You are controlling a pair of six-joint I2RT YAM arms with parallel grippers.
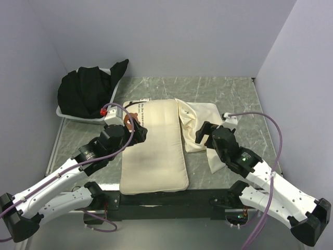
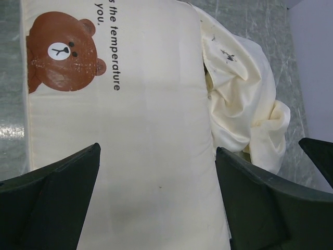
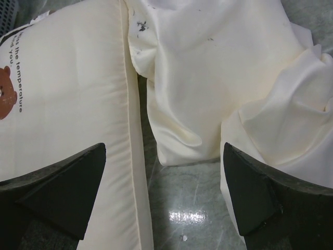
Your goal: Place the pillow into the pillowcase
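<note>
though flat, pillow (image 1: 155, 148) near-to-far, bear (image 2: 61, 52) far

Black cloth in a tray, upper left of the top view.
The bundled black cloth (image 1: 86, 91) is heaped in a pale shallow tray (image 1: 78, 117) at the upper left, standing on a grey-green marbled table (image 1: 223, 91) enclosed by plain pale walls (image 1: 166, 31).
</note>
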